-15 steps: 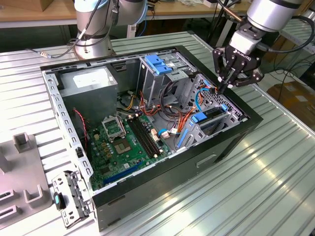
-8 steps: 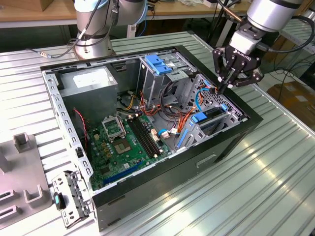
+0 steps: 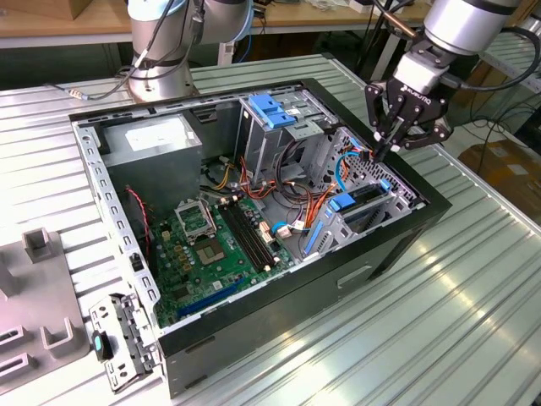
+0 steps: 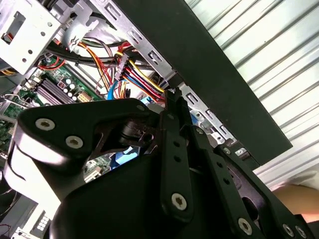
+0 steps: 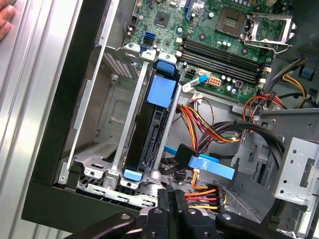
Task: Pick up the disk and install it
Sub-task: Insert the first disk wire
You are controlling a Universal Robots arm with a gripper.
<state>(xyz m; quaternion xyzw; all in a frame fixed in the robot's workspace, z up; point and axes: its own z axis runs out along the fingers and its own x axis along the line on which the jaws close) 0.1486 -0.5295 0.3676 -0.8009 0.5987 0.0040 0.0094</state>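
The disk [image 5: 151, 130] stands on edge in a slot of the metal drive bay [image 5: 112, 107] at the front of the open computer case. Its blue carrier shows as a wide blue tab [image 5: 163, 90] at one end and a small blue clip [image 5: 133, 174] at the other. In the exterior view the disk's blue carrier [image 3: 342, 203] sits in the bay at the case's right end. My gripper [image 3: 382, 150] hangs just above that bay's far edge, fingers [image 5: 171, 200] pressed together and holding nothing. The shut fingertips [image 4: 172, 99] point down at the bay's rim.
Bundled power cables [image 5: 214, 130] and a blue data cable [image 5: 212, 166] lie beside the bay. The motherboard [image 3: 211, 245], power supply box [image 3: 156, 139] and a tall cage with a blue top [image 3: 272, 110] fill the case. A person's hand [image 5: 4, 22] rests on the table.
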